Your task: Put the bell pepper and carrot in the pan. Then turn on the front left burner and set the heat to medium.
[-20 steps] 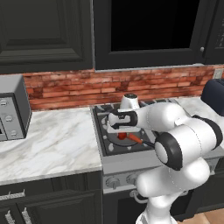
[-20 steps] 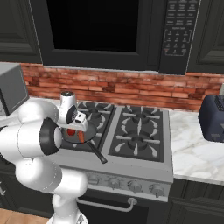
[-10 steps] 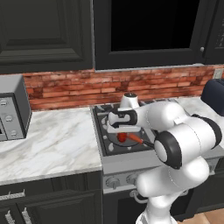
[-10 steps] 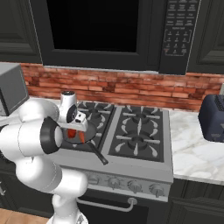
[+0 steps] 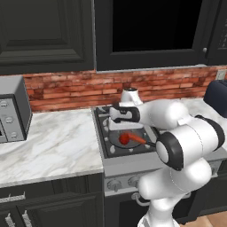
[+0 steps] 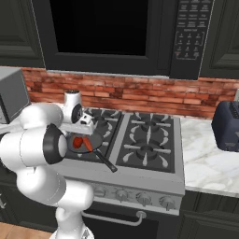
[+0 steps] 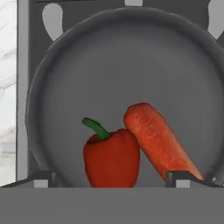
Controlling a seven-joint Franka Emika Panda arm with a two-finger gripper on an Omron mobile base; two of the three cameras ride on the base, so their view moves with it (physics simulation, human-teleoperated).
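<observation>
Pan [image 7: 122, 65]: sat on the front left burner, ready for heat.
Bell pepper [image 7: 111, 158], carrot [image 7: 159, 140]: lay touching inside it.
Gripper [image 7: 111, 177]: hovered above, jaws spread wide, holding nothing.

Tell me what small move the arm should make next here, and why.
Probably lift the gripper straight up out of the pan. The bell pepper and the carrot both lie in it, touching, and the gripper stands open around nothing, so loading looks done. Clearing the pan frees the arm to go for the stove knobs.
</observation>
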